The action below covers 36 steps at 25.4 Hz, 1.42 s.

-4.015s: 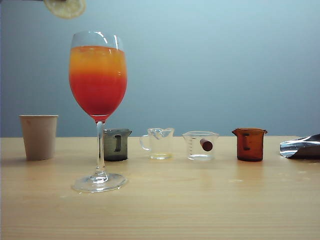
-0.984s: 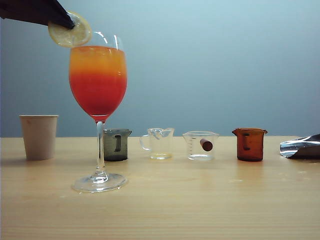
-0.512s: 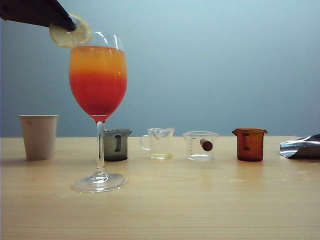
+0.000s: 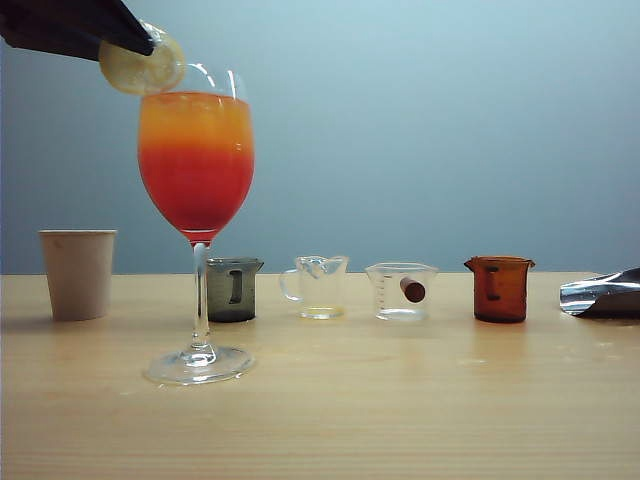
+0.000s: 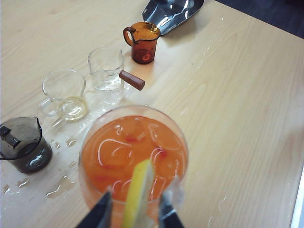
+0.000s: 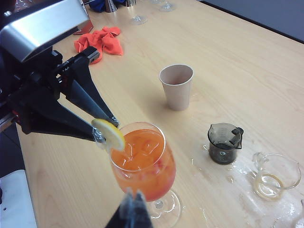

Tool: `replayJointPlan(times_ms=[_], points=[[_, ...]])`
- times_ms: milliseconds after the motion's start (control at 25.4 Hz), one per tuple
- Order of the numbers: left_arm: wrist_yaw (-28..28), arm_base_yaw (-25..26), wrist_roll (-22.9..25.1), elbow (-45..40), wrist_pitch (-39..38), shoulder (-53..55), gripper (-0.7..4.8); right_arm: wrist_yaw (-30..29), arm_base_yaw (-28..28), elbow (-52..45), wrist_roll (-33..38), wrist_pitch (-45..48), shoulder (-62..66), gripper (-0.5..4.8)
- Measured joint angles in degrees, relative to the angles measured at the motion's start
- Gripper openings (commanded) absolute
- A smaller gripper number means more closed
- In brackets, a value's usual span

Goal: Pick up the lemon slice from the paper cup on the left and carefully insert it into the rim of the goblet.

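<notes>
paper cup (image 4: 77,273): sat at 9 o'clock of goblet, empty
left gripper (image 6: 105,128): fingers parted either side of lemon slice (image 4: 142,66)
lemon slice: perched on goblet (image 4: 197,180) rim, 10 o'clock side
right gripper (image 6: 133,208): tips pinched together, nothing held, up high, away from goblet
</notes>
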Motion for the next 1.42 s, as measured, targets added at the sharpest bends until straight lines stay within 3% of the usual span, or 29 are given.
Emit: replayJointPlan(times_ms=[79,276,354,433,630,708,748,787,866,905,1063,1181,1417], points=[[0.00,0.00,-0.02,0.00,0.02,0.00,1.62,0.00,0.00,0.00,0.00,0.00,0.00,-0.02],[1.25,0.00,-1.33,0.00,0.70,0.02,1.81,0.00,0.00,0.00,-0.02,0.00,0.00,-0.02],[1.29,0.00,-1.51,0.00,0.85,0.02,2.71,0.00,0.00,0.00,-0.11,0.00,0.00,-0.02],[1.29,0.00,-1.55,0.00,1.90,0.02,3.09,0.00,0.00,0.00,-0.13,0.00,0.00,-0.02],[0.50,0.00,-3.78,0.00,7.37,-0.92,3.14,0.00,0.00,0.00,-0.15,0.00,0.00,-0.02],[-2.82,0.00,-5.49,0.00,12.28,-2.78,2.97,0.00,0.00,0.00,-0.15,0.00,0.00,-0.02],[-4.37,0.00,-5.73,0.00,13.42,-3.43,2.58,0.00,0.00,0.00,-0.15,0.00,0.00,-0.02],[-5.68,0.00,-5.88,0.00,14.32,-4.20,2.03,0.00,-0.04,0.00,-0.15,0.00,0.00,-0.02],[-7.13,0.00,-6.10,0.00,15.41,-5.77,0.24,0.52,-0.04,0.00,-0.15,-0.02,0.00,-0.02],[-7.39,0.02,-6.21,0.00,15.63,-6.49,-0.06,1.22,-0.07,0.00,-0.15,-0.04,-0.04,-0.02],[-7.96,0.00,-6.86,0.00,15.76,-9.55,-0.06,2.64,-1.77,0.00,-0.17,-1.57,-1.44,-0.02],[-10.38,0.00,-11.15,0.00,15.65,-12.04,-0.06,2.69,-4.61,-0.02,-0.20,-3.17,-3.26,-0.02],[-14.56,0.00,-18.69,-0.11,14.64,-19.93,-0.06,2.80,-17.14,-5.62,-0.57,-3.34,-12.07,-0.02]])
